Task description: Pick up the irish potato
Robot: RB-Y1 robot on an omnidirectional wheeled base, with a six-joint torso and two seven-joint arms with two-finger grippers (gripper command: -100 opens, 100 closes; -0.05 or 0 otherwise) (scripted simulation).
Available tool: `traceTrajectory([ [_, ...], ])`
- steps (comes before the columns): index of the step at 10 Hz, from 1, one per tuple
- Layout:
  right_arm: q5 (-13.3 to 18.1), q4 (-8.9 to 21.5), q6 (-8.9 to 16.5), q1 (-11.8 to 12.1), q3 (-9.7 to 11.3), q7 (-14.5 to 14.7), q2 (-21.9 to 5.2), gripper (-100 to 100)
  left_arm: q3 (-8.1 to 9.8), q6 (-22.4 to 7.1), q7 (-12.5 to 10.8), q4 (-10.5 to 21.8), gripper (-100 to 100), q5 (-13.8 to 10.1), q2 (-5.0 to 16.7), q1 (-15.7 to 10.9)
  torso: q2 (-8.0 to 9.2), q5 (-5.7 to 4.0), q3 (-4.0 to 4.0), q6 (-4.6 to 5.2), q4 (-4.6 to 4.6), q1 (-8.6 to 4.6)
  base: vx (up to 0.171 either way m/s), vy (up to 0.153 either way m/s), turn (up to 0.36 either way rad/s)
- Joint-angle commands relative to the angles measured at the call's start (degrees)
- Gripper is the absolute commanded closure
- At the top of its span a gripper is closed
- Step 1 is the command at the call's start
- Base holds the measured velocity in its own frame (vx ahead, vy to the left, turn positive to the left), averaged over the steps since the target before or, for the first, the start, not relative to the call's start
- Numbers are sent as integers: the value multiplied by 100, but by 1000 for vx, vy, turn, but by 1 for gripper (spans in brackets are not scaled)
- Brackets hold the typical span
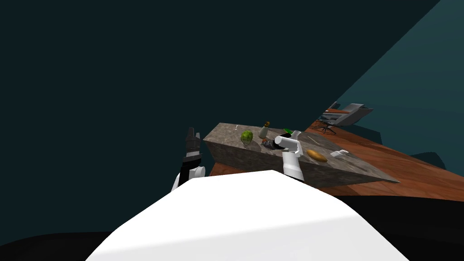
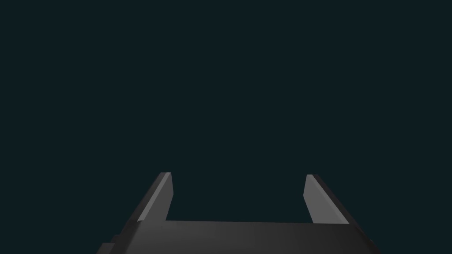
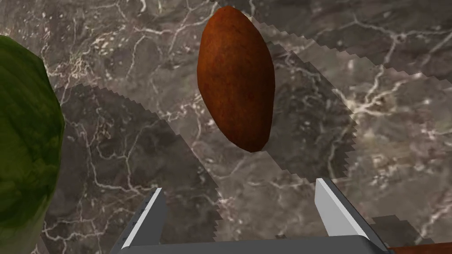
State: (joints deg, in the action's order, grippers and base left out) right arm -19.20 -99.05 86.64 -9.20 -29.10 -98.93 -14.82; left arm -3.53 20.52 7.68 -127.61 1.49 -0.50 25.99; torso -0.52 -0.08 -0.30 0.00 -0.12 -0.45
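Right tool (image 3: 238, 185): we have the fingers spread wide, nothing between them, poised above the marbled grey-brown desk (image 3: 110, 145). In the head view this tool (image 1: 269, 145) sits over the middle of the desk top (image 1: 226, 133).

Potato (image 3: 234, 79): a reddish-brown oval lying on the desk just beyond the fingertips and clear of both. Its long axis runs roughly away from the tool, and a jagged shadow lies across the marble around it.

Green round item (image 3: 22, 141): on the desk to one side of the potato, near it but apart. From the head it shows on the robot's left of our right tool (image 1: 247, 137).

Left tool (image 2: 237, 174): fingers spread, holding nothing, raised off the desk's left end (image 1: 192, 136).
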Motion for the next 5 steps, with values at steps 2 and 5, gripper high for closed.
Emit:
traceTrajectory([
  [2,-59,48,216,-168,-115,-182,-60,-100,0,0,0,0,0,0,0,0,-8,-3,-5,1,-2,-13,145,-135,59],
  [5,-34,121,-5,-64,-72,-90,21,-100,-1,0,0,0,0,0,-1,-1,33,6,18,1,6,36,34,-19,-1],
])
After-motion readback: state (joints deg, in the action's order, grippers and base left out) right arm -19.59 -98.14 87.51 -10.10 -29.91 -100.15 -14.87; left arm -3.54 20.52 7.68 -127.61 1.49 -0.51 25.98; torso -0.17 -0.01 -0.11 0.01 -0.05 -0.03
